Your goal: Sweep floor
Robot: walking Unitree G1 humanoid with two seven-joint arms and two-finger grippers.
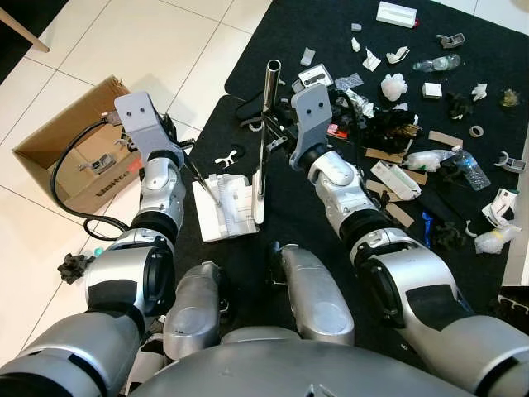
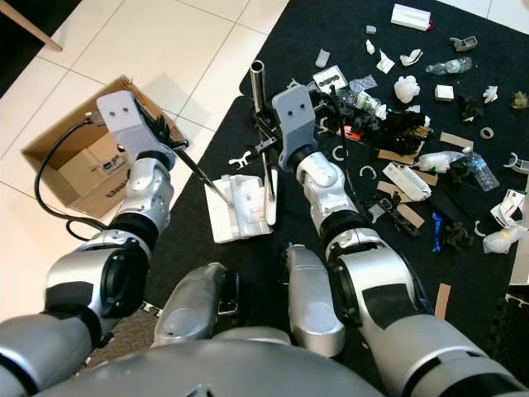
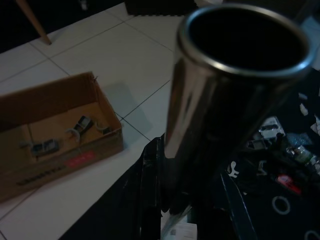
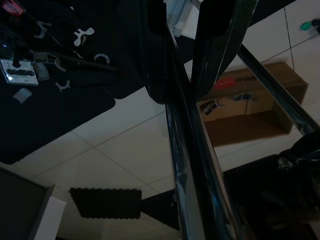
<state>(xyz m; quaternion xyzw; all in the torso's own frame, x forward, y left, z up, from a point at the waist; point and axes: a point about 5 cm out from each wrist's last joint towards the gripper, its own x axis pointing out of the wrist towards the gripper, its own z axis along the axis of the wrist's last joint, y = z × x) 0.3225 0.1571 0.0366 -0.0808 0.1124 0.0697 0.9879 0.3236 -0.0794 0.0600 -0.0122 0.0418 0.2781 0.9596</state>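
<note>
Right end effector (image 4: 185,75) grips the steel broom handle (image 1: 266,124), upright over the white dustpan (image 1: 225,207) on the black mat (image 1: 273,33). Left end effector (image 1: 186,161) grips the dustpan's handle. Litter (image 1: 397,124) lies beyond; cardboard box (image 1: 70,157) on tiles.

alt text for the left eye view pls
The robot's right gripper holds an upright metal broom handle over a white dustpan on a black mat strewn with litter; a cardboard box sits left.
</note>
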